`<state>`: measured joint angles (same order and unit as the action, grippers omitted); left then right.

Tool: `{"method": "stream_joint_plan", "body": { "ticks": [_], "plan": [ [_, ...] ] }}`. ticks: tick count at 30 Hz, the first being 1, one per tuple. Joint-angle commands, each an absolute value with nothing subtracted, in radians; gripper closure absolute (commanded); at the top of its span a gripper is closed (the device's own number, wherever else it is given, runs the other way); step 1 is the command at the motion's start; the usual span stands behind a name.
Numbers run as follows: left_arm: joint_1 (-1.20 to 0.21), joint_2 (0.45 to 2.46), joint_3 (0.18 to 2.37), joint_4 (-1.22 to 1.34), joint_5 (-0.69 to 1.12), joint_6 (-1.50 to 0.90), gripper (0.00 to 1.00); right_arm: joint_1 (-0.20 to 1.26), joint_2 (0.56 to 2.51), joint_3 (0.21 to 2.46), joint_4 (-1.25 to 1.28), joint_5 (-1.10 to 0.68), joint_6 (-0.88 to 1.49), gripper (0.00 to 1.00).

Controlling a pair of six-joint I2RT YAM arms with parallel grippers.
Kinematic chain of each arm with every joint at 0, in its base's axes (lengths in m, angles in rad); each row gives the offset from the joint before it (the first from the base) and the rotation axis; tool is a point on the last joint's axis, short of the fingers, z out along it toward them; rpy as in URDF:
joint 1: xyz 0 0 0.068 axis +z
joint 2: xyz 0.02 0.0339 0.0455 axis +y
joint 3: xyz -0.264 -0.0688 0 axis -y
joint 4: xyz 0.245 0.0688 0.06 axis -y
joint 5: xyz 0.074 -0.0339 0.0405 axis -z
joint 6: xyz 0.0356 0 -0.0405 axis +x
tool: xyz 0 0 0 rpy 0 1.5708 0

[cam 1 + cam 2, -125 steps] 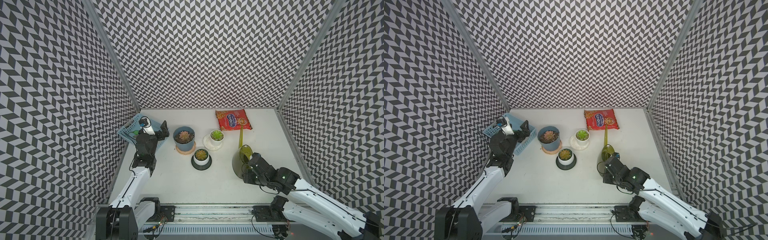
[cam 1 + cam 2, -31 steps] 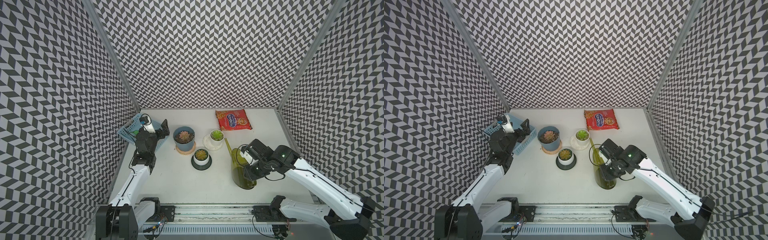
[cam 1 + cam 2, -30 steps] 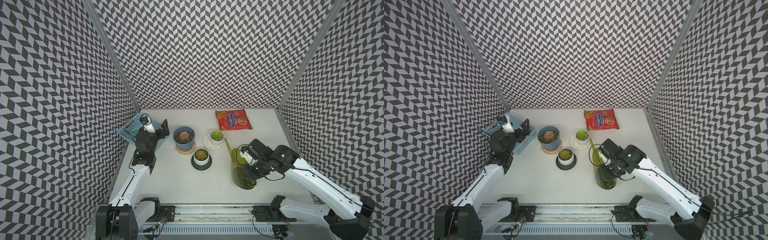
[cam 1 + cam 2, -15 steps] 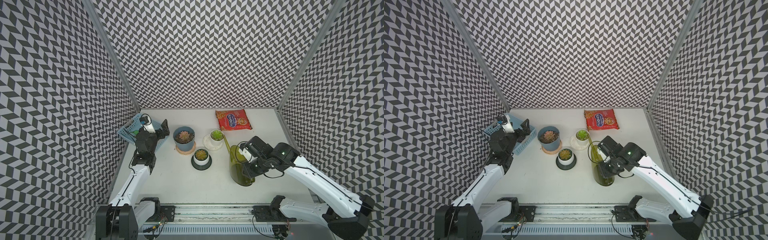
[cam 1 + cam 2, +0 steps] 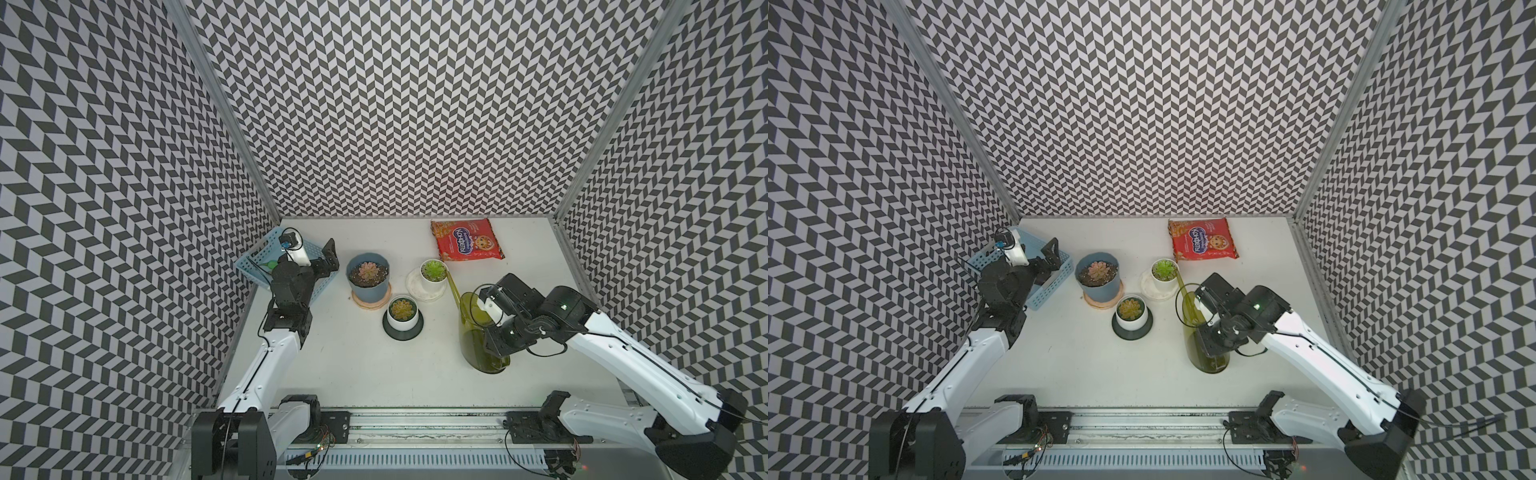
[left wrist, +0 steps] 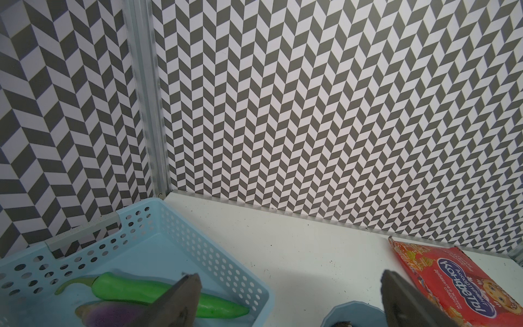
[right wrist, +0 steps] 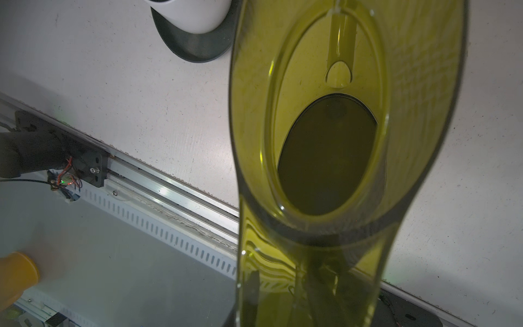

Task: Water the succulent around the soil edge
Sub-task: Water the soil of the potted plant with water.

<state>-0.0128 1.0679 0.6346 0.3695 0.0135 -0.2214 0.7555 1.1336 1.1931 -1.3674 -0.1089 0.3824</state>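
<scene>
Three potted succulents stand mid-table: a pinkish one in a blue pot (image 5: 368, 272) (image 5: 1098, 272), a green one in a white pot (image 5: 433, 270) (image 5: 1165, 270) on a white saucer, and a yellow-green one in a white pot (image 5: 402, 308) (image 5: 1131, 309) on a black saucer. My right gripper (image 5: 494, 328) (image 5: 1214, 332) is shut on a translucent green watering can (image 5: 478, 332) (image 5: 1200, 336) (image 7: 325, 141), which looks lifted off the table. Its spout tip (image 5: 446, 274) sits beside the green succulent's pot. My left gripper (image 5: 311, 253) (image 6: 288, 280) hangs open over the basket's edge, holding nothing.
A light blue basket (image 5: 257, 266) (image 6: 215, 263) at the back left holds a green pepper (image 6: 127, 286) and a purple eggplant (image 6: 107, 314). A red snack packet (image 5: 466, 245) (image 6: 452, 274) lies by the back wall. The metal rail (image 5: 415, 419) runs along the table's front edge.
Four seconds ago the can stood on the table with my right arm low. Over the last second the arm has lifted it slightly. The left arm has not moved.
</scene>
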Motion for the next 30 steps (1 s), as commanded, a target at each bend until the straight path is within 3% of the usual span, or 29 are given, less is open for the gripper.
{"method": "stream_joint_plan", "body": {
  "ticks": [1,30],
  "plan": [
    [-0.015,1.076,0.651,0.385,0.02,-0.21,0.0,0.745,1.136,1.192,-1.325,-0.091,0.366,1.0],
    [-0.016,1.079,0.653,0.39,0.019,-0.209,0.0,0.73,1.195,1.265,-1.324,-0.061,0.342,1.0]
  ]
}}
